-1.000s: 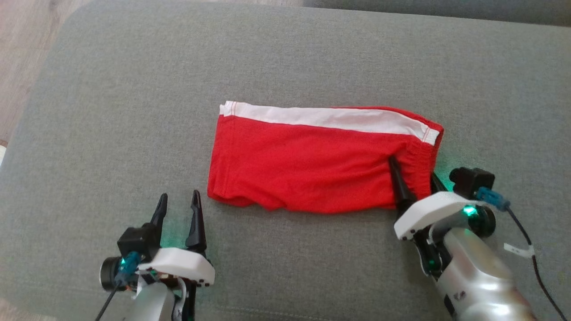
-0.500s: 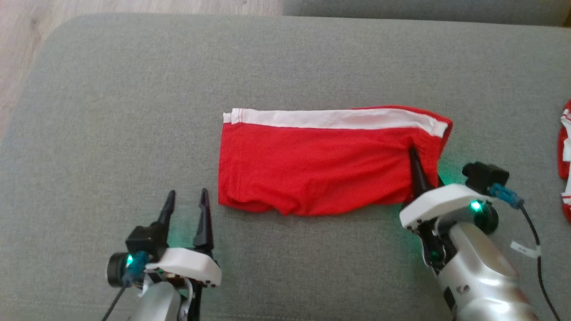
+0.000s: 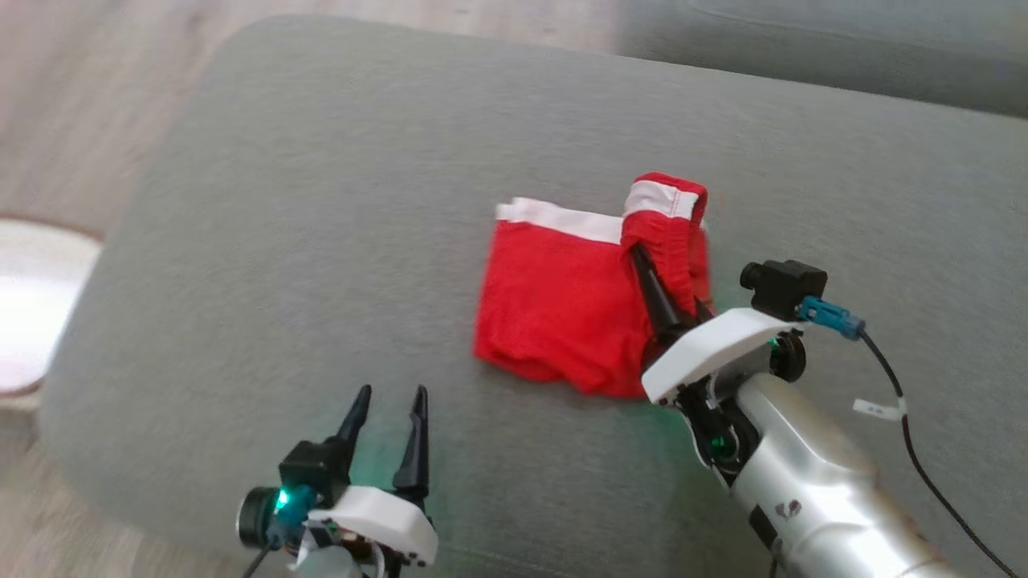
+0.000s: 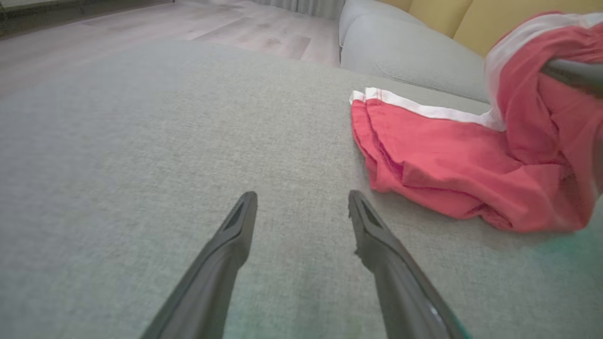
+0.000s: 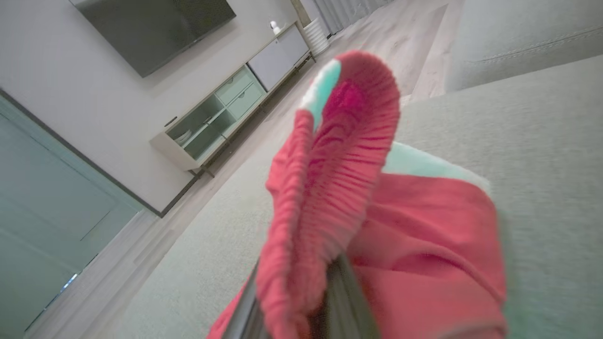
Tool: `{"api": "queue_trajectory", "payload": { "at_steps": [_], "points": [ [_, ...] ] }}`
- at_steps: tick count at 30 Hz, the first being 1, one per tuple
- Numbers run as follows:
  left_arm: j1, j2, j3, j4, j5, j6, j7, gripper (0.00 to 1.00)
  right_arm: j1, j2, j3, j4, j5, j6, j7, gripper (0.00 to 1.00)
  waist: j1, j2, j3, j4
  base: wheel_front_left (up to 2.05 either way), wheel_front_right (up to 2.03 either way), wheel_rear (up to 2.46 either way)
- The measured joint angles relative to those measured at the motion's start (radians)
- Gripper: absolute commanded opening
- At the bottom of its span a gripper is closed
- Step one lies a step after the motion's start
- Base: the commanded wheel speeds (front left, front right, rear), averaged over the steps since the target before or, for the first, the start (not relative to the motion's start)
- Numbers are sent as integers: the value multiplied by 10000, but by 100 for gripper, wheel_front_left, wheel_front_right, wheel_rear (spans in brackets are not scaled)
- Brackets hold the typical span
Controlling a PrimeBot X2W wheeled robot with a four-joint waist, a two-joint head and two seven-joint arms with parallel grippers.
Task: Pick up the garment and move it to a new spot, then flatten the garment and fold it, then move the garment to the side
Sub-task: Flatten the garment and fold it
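Grey cushion (image 3: 321, 201) below: our right gripper (image 3: 666, 281) pinches the garment (image 3: 554, 313), holding one end up to fold it over; left gripper (image 3: 392, 393) gapes, idle.

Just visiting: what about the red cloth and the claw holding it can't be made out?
Head view: the far finger of the right gripper, hidden behind the raised fold of the garment.
Right wrist view: its fingertips, buried in blurred, bunched cloth.
Left wrist view: the garment's right end, cut off by the frame edge.
Head view: a pale round object at the left edge, cut off and glared out; unidentifiable.
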Motion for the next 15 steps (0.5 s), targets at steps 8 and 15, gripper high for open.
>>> {"api": "queue_trajectory", "payload": {
  "at_steps": [8,15],
  "points": [
    [113,2,-472,130,-142,134,0,100,-698,-27,786,1340,499,0,-35,100,0,0,-73,1545,0,0,0],
    [113,6,100,-144,44,351,0,100,-872,58,512,915,-35,0,-207,100,1,0,-115,1388,0,0,0]
  ]
}}
